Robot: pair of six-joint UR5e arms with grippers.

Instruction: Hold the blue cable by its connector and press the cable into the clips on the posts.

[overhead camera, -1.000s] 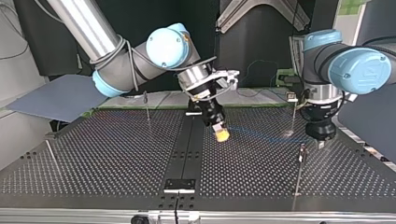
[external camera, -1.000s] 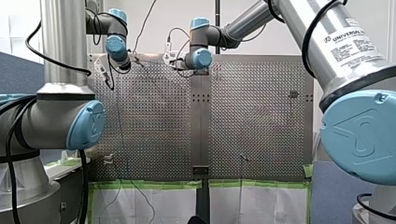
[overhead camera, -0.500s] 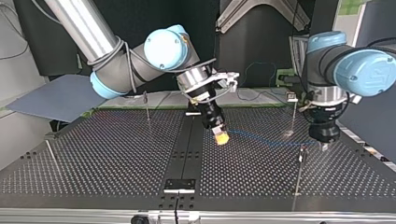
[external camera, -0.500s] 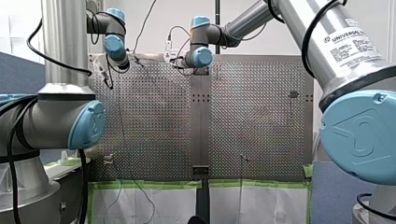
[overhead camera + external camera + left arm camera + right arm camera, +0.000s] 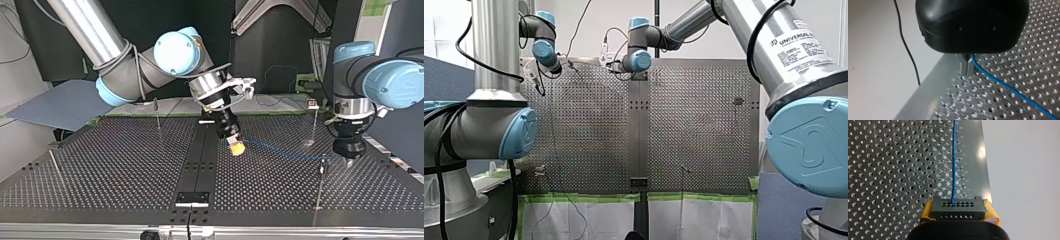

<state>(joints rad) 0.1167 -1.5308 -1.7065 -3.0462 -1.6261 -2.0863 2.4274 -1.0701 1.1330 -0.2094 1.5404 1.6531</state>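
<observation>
Spanning the whole workspace, the perforated table (image 5: 110, 170) lies flat under both arms. In the top view the right arm (image 5: 150, 65) comes in from the upper left and slants down toward the table's middle, with its wrist tilted. The left arm (image 5: 385, 80) comes in at the view's right and its wrist hangs straight down.

The right gripper (image 5: 236, 146) sits low over the table just right of the centre strip. The left gripper (image 5: 349, 161) points vertically at the table near its right side.

Between the two grippers the blue cable (image 5: 285, 151) is stretched in a nearly straight line. Its long axis runs across the table, dropping slightly toward the view's right.

In the right wrist view the cable leaves the black connector (image 5: 958, 209) and heads straight ahead along the table's edge. The connector is clamped broadside between the gripper's yellow pads (image 5: 926, 211), with its pin face turned away from the wrist.

In the left wrist view the metal fingers (image 5: 964, 67) are pinched together on the cable, which trails away over the holes.

A thin post (image 5: 320, 190) stands upright just beside the left gripper, and the cable passes close by its top. Whether the cable sits in a clip there cannot be told. A second post (image 5: 313, 125) stands farther back, apart from the cable.
</observation>
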